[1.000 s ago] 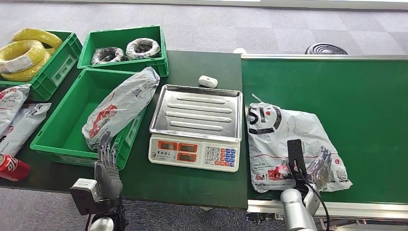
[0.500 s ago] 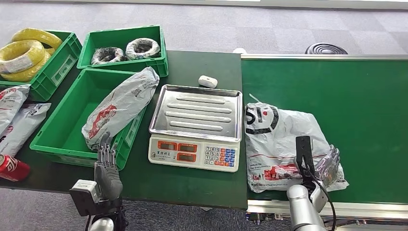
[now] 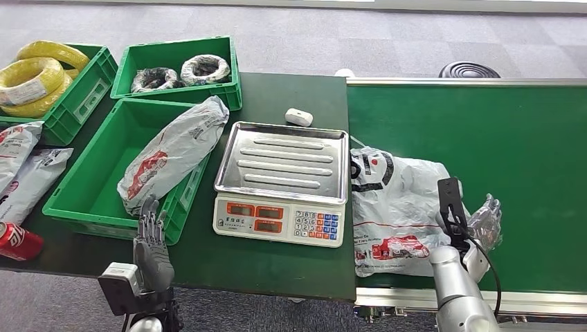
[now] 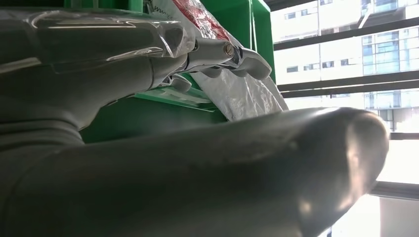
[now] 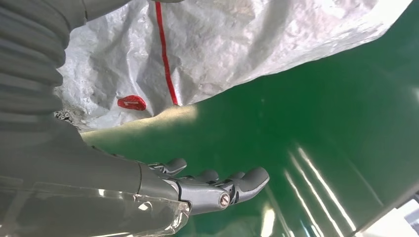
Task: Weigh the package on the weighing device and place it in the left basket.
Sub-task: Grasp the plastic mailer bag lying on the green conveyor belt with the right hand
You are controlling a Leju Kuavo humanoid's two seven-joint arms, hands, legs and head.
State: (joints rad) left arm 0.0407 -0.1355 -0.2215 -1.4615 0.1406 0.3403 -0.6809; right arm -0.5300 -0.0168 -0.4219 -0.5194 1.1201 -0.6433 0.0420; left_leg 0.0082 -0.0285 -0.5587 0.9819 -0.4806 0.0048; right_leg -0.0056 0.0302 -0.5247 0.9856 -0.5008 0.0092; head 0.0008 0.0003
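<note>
So the package (image 3: pixel 398 211) was lying flat on the green conveyor belt (image 3: pixel 526 138), right up against the scale (image 3: pixel 280 183), its near corner just touching the steel tray's edge; it wasn't on the tray yet, so weighing hadn't happened. Your right hand (image 3: pixel 484 225) was at the package's far side from the scale, fingers spread and holding nothing; the right wrist view shows the fingers (image 5: pixel 217 185) over bare belt with the bag's edge beside them, not around it. My guess is you wanted to get under that edge and pinch a good fold of plastic; a loose poly bag will sag, so lift it clear of the tray's raised lip instead of dragging it across.

Your left hand (image 3: pixel 154 242) was parked at the near wall of the left basket (image 3: pixel 90 200), open, nothing in it.

Watch out: that basket already had another grey bag (image 3: pixel 173 155) draped over the wall facing the scale, which crowds the drop spot; a small white thing (image 3: pixel 299 117) sat just behind the scale, and a red can (image 3: pixel 19 240) beyond the basket, away from the scale.
</note>
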